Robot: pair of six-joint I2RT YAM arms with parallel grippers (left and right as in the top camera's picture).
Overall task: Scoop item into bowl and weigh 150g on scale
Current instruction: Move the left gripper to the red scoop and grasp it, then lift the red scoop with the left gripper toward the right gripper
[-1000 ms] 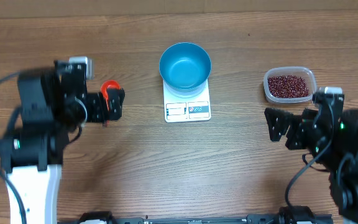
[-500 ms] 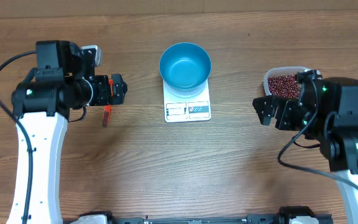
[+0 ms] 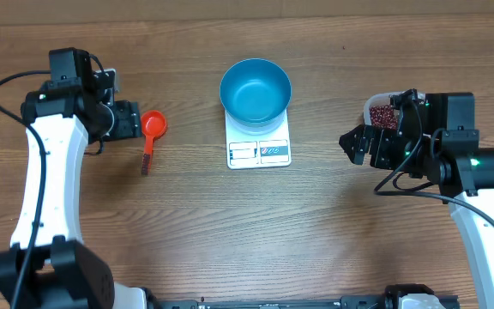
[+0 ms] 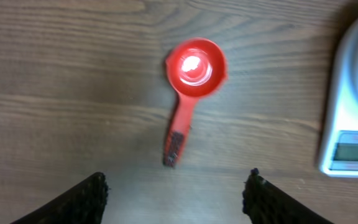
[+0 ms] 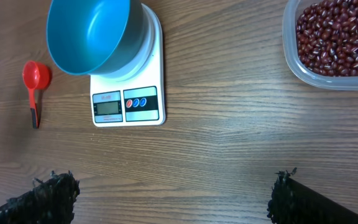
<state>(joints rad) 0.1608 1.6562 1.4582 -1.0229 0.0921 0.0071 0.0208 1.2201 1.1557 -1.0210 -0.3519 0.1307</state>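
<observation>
The left fingers (image 4: pixel 91 198) stand apart, holding nothing, near a red scoop (image 4: pixel 184 106) lying on the desk's left half. Mid-desk, toward the far edge, the bowl (image 3: pixel 255 88) sits on the scale (image 3: pixel 259 152). The right fingers (image 5: pixel 55 194) gape wide. The beans (image 5: pixel 337 34) lie in a clear tub (image 5: pixel 303 73) toward the right edge.

Bowl (image 3: pixel 256 89) on scale (image 3: pixel 259 151), upper centre. Scoop (image 3: pixel 150 129) left of it, before my left pincer (image 4: pixel 176 193). Beans (image 5: pixel 337 37) in tub (image 5: pixel 328 84), upper right.
</observation>
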